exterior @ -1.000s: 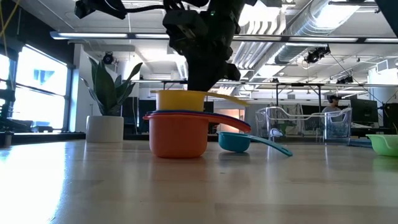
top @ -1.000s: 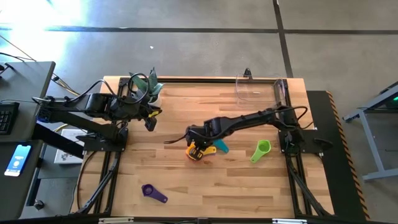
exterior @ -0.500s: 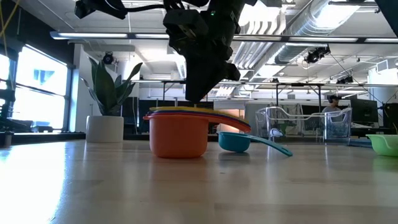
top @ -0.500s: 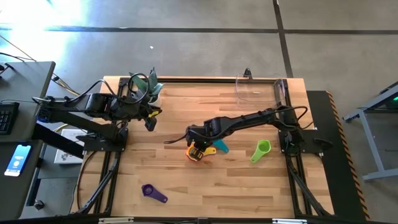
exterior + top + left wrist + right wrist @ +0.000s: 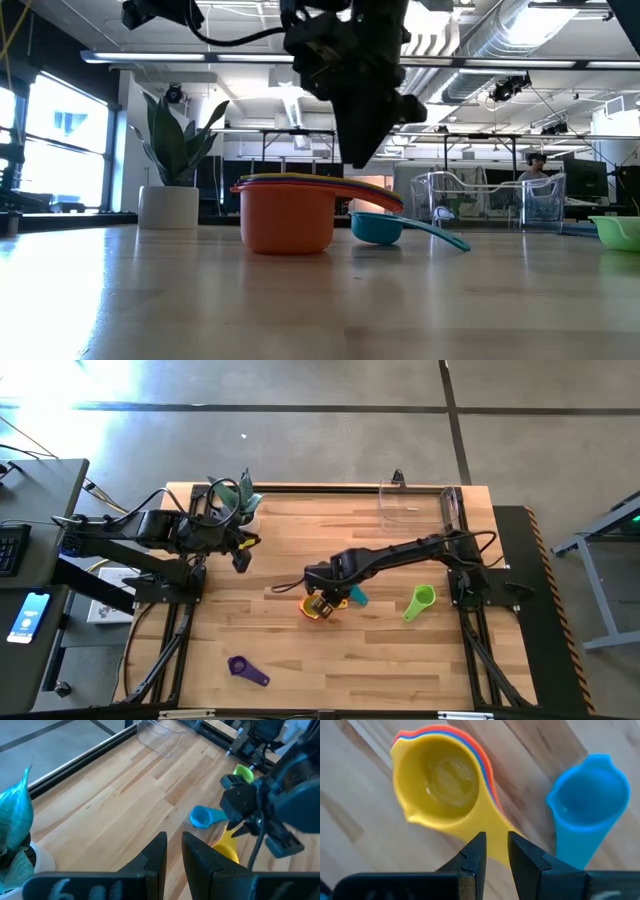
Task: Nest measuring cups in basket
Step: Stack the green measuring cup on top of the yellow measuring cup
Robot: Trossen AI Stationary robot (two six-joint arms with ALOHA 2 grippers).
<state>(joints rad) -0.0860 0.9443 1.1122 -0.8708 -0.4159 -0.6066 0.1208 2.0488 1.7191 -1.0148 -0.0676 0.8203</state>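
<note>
The right gripper (image 5: 322, 598) hangs at the centre of the high view, just over the stacked cups; its fingers (image 5: 475, 856) stand a narrow gap apart, holding nothing, above the yellow cup's handle. Below it the yellow cup (image 5: 442, 782) sits nested in the stack, with blue and red rims showing under it and the orange cup (image 5: 287, 215) outermost at the bottom. The teal cup (image 5: 380, 227) lies touching or just beside the stack on its right in the low view, handle pointing right. The green cup (image 5: 420, 602) lies farther right on the wooden table (image 5: 380, 660), and the purple cup (image 5: 246, 670) sits alone at the lower left of the high view. The clear basket (image 5: 420, 505) stands at the table's far edge, upper right, well apart from the cups. The left gripper (image 5: 242, 556) waits in the upper left, its fingers (image 5: 156, 855) a narrow gap apart and holding nothing, near the potted plant (image 5: 172, 175). A person (image 5: 535, 165) shows in the room behind
</note>
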